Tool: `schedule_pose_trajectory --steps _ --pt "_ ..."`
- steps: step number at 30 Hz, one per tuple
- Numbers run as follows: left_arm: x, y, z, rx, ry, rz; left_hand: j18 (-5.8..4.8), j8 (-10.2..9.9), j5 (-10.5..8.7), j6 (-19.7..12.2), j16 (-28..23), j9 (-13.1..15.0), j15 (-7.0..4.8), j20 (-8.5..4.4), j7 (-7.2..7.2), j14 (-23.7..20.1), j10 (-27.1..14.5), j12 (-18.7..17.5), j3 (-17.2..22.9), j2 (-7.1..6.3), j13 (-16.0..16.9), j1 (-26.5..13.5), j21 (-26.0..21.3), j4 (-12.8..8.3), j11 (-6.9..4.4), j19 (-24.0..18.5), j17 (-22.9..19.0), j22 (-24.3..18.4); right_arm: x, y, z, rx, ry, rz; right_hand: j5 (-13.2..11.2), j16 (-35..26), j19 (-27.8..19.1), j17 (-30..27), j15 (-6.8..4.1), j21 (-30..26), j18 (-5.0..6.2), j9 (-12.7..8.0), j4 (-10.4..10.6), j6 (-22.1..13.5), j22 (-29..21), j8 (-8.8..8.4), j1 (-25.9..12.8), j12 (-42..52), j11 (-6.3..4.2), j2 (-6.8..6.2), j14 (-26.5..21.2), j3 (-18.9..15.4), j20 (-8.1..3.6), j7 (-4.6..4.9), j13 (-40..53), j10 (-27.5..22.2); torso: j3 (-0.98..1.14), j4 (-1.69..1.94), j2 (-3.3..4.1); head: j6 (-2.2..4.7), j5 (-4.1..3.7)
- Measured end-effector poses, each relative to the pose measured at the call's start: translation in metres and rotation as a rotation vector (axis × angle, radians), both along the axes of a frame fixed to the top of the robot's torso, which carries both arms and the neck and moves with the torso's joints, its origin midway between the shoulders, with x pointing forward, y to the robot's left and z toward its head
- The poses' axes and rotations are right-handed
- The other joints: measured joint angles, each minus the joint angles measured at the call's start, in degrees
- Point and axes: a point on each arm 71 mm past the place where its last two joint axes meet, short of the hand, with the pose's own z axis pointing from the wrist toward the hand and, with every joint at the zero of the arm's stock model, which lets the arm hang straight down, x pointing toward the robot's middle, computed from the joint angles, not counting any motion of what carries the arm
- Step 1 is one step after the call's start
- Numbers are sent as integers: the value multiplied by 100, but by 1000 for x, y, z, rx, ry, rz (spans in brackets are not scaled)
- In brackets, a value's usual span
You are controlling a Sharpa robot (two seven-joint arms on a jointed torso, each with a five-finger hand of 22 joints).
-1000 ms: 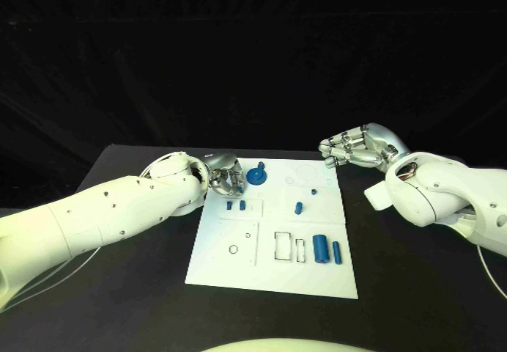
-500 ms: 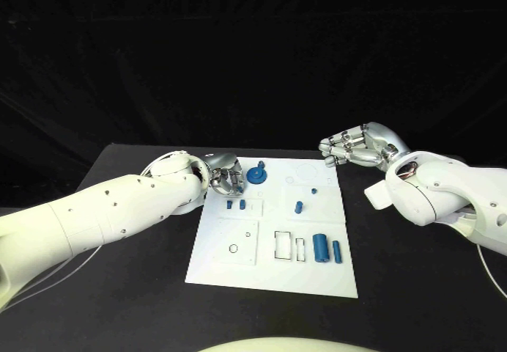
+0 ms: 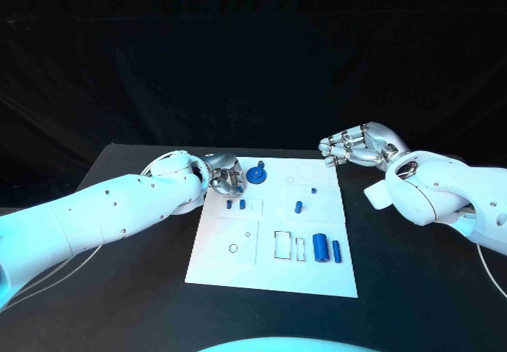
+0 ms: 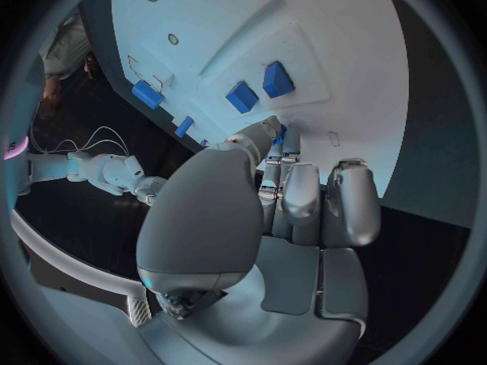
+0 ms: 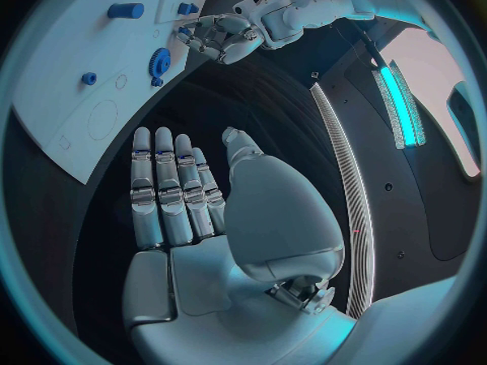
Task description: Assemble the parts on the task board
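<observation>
The white task board [image 3: 272,265] lies in the middle of the black table. A blue gear [image 3: 257,174] sits at its far left corner. My left hand [image 3: 225,178] is right beside the gear, and in the left wrist view the thumb and fingertips [image 4: 266,131] pinch a dark blue edge. The right wrist view shows the gear [image 5: 159,61] on the board by that hand [image 5: 218,36]. My right hand [image 3: 354,147] hovers off the board's far right corner; it is partly open, fingers bent, holding nothing.
Two small blue blocks [image 3: 237,205] lie just nearer than the gear. A small blue piece [image 3: 299,207] and a peg [image 3: 312,192] stand mid-board. Blue cylinders [image 3: 320,248] lie near the front right beside a rectangular slot [image 3: 283,246]. Bare black table surrounds the board.
</observation>
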Motion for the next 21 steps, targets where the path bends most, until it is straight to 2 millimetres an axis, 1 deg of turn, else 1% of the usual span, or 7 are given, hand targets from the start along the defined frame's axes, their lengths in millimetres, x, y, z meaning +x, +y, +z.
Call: schedule_pose_trajectory --steps 1,3,7,9,14,21 --pt "0 0 0 0 0 0 -1 -36 0 -24 0 -9 2 0 18 -2 1 -23 0 1 0 -9 0 0 1 0 -8 0 0 0 0 0 0 0 0 0 0 0 0 0 0 0 0 0 0 0 0 0 0 0 0 0 0 0 0 0 -1 0 0 0 0" --pt "0 1 -1 2 2 1 0 -148 0 -192 0 -66 21 0 56 -21 31 -55 16 -18 0 -29 -24 -16 31 0 -22 0 0 0 0 0 0 0 0 0 0 0 0 0 0 0 0 0 0 0 0 0 0 0 0 0 0 0 0 0 0 1 0 0 -2" --pt "0 2 -3 8 8 5 0 -325 0 -456 0 -183 40 12 82 -41 31 -119 39 -40 0 -50 -24 -39 31 -12 -51 -1 0 0 0 0 0 0 0 0 0 0 0 0 0 0 0 0 0 0 0 0 0 0 0 0 0 0 0 0 -1 0 0 2 -5" --pt "0 3 -3 10 10 8 0 -339 0 -507 0 -213 40 21 93 -40 52 -149 39 -47 0 -58 -24 -38 52 -21 -57 -1 0 0 0 0 0 0 0 0 0 0 0 0 0 0 0 0 0 0 0 0 0 0 0 0 0 0 0 0 -1 -1 0 5 -5" --pt "0 4 -3 11 12 13 0 -339 0 -564 0 -250 40 21 112 -40 51 -149 54 -53 0 -63 -46 -53 52 -21 -76 -4 0 0 0 0 0 0 0 0 0 -5 0 0 0 0 0 0 -9 0 0 0 0 0 0 0 0 0 -4 0 -1 -1 1 7 -9" --pt "0 5 -3 13 13 17 0 -339 0 -564 0 -258 40 21 112 -40 51 -182 71 -53 0 -63 -56 -71 52 -21 -82 -15 0 -1 0 0 0 -1 0 0 0 -5 0 0 0 0 0 0 -9 0 0 0 0 0 0 0 0 0 -5 0 -3 4 0 -3 -14"
